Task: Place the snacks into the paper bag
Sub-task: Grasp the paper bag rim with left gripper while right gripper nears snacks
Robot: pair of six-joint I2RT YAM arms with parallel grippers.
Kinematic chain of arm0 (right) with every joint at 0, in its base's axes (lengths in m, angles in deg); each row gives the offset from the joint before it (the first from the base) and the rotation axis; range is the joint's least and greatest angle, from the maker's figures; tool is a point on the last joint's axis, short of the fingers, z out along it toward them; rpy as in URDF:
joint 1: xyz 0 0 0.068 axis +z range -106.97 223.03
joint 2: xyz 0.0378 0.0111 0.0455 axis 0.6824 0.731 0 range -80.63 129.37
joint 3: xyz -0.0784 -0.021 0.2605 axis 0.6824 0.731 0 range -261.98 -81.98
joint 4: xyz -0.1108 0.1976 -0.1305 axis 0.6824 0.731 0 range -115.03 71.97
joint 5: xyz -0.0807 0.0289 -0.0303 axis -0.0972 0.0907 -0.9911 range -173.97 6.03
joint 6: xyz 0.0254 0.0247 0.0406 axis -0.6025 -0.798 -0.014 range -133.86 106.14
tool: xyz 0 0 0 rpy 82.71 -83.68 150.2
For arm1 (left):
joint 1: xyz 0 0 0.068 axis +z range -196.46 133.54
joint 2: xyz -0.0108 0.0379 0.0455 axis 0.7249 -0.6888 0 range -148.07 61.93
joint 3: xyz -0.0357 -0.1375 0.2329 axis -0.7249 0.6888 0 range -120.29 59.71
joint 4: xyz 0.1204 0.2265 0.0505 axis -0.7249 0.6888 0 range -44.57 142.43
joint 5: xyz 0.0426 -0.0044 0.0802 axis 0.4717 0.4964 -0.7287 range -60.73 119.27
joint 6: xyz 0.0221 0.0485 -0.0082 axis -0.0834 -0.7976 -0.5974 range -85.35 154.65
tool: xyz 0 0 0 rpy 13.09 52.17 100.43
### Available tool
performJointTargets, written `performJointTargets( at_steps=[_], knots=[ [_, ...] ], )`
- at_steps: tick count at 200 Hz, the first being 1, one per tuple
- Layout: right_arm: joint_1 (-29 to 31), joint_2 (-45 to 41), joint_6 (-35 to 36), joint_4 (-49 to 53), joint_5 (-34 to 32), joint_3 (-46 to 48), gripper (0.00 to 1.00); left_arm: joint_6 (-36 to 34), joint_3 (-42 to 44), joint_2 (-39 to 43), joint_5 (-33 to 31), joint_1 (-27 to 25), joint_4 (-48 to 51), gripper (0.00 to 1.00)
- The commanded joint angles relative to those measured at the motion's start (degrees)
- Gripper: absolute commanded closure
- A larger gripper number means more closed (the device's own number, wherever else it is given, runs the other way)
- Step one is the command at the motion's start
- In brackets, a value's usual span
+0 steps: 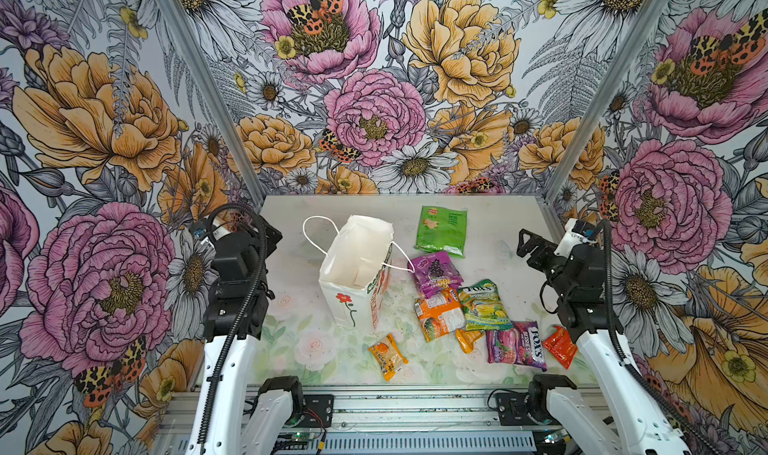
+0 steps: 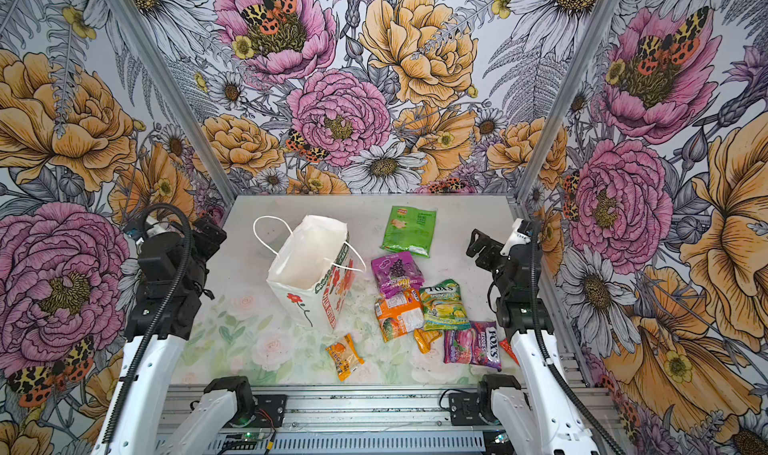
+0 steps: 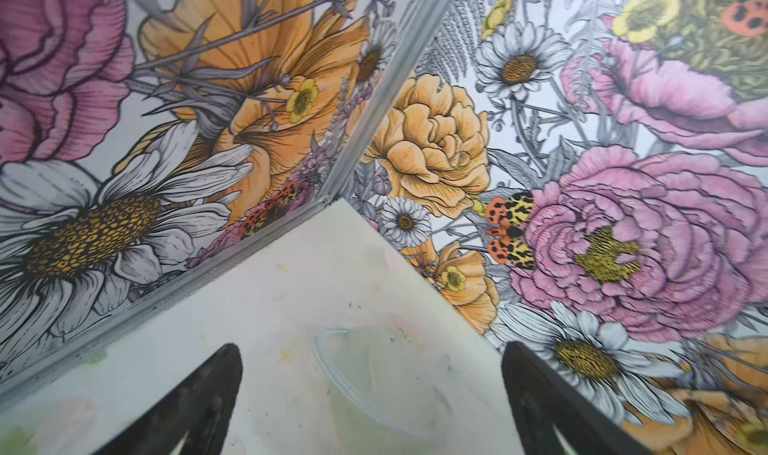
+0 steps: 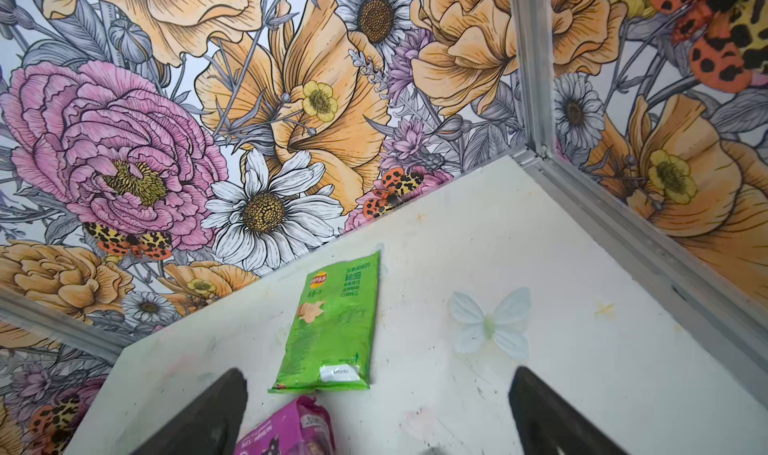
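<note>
Both pairs of jaws are seen wide open, nothing held. The paper bag (image 1: 332, 295) is stood upright, mouth gaping, nearer the left jaws; the snacks (image 1: 440, 315) are strewn nearer the right jaws, the green chips bag (image 4: 336, 328) just ahead of them. One packet should be pinched by its edge and released inside the mouth

The left gripper (image 3: 372, 349) hangs over a pale, lightly stained table (image 3: 291, 274), its two dark fingers (image 3: 212, 390) spread wide with nothing between them. A faint curved mark (image 3: 332, 369) lies on the surface ahead. Beyond, two flower-printed walls (image 3: 623, 224) meet at a grey metal post (image 3: 395, 78).
</note>
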Motion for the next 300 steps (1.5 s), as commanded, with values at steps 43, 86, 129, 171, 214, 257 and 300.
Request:
performJointTargets(
  at_steps=[43,86,129,171,214,257,300],
  knots=[
    [3.0,-0.1,1.9,21.5,11.0,-8.0,0.04,-0.4,-22.0,-5.4,-0.1,-23.6,40.4,0.01],
    [8.7,-1.6,1.9,24.6,9.8,-7.4,0.04,1.7,-24.4,-11.3,-1.1,-31.6,50.9,0.02],
    [10.0,-4.5,2.0,25.2,10.0,-4.3,0.08,-2.2,-23.5,-15.1,7.1,-26.5,51.2,0.2],
    [10.6,-3.0,3.7,27.5,10.3,-5.0,0.13,-3.9,-23.8,-18.8,12.8,-24.7,48.7,0.35],
    [11.2,-2.2,4.4,27.9,10.6,-4.6,0.18,-4.4,-23.4,-22.6,14.3,-24.5,46.6,0.47],
    [12.1,-1.4,5.0,28.2,11.2,-4.7,0.18,-4.2,-23.2,-24.9,14.4,-23.7,45.0,0.67],
    [12.9,-0.5,4.8,28.1,10.8,-4.8,0.18,-4.2,-21.0,-26.6,15.4,-23.3,42.7,0.87]
  ],
)
